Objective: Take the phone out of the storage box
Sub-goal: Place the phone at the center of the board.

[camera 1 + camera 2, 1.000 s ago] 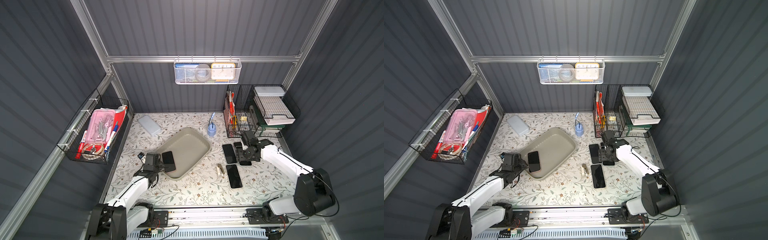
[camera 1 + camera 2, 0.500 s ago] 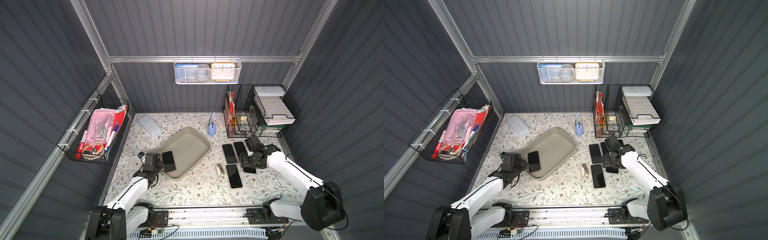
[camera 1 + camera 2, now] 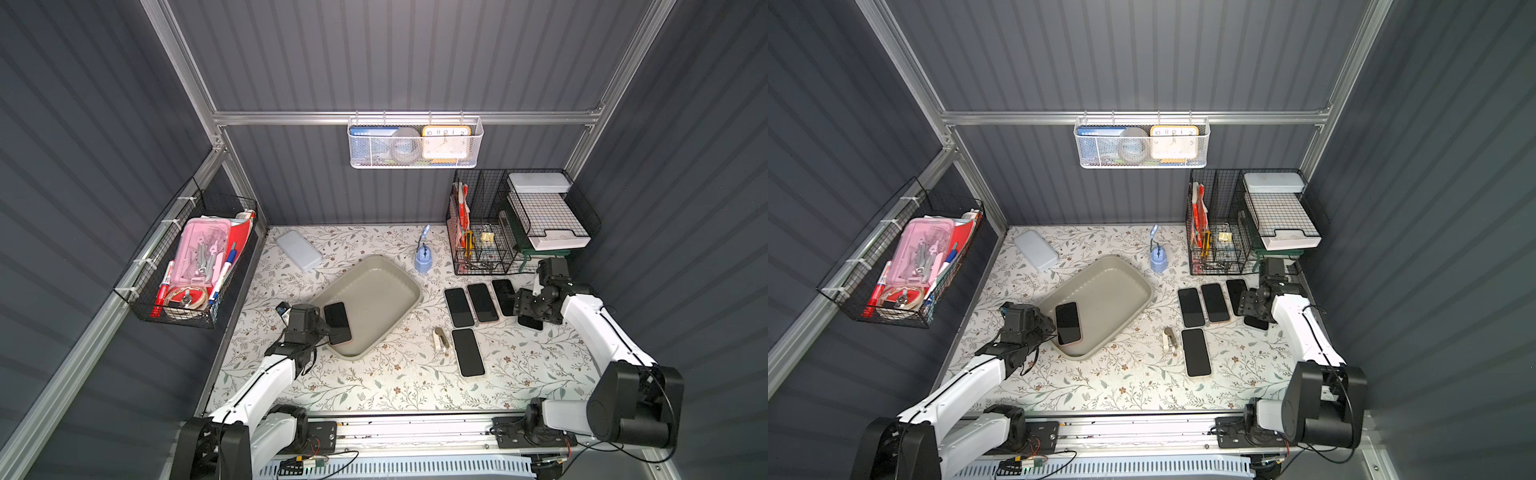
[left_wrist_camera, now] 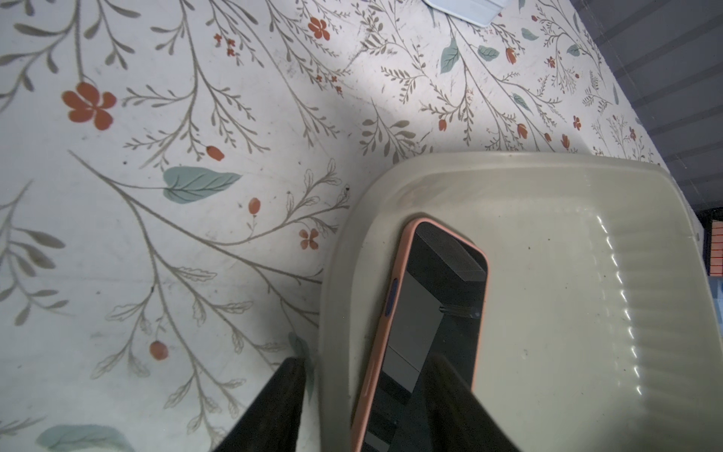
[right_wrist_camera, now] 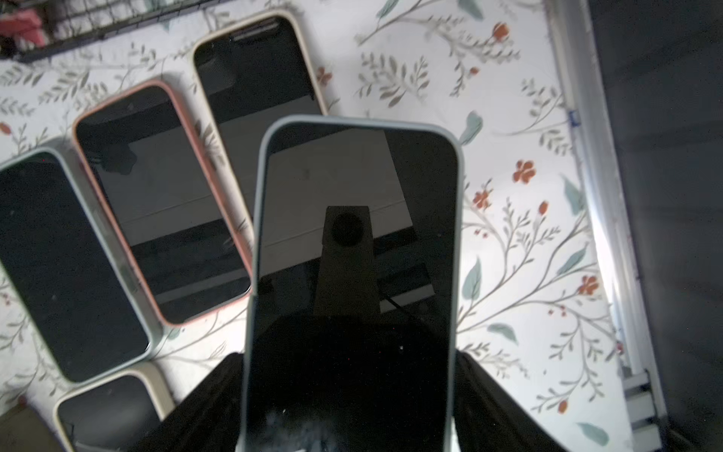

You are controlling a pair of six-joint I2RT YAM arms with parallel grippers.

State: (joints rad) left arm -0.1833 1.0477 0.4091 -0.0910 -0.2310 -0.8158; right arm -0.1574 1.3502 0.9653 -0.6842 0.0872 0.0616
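Phone (image 5: 352,254) in right gripper (image 5: 348,385) moved farther right.

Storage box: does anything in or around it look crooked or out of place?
Yes. The pink-cased phone isn't lying flat: it leans tilted against the storage box wall at the corner by the left gripper. Nothing spilled or damaged shows.

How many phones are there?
6. Boxed phone in the storage box; three side by side: left phone, middle phone, right phone; a lone phone nearer the robot; a held phone in the right gripper.
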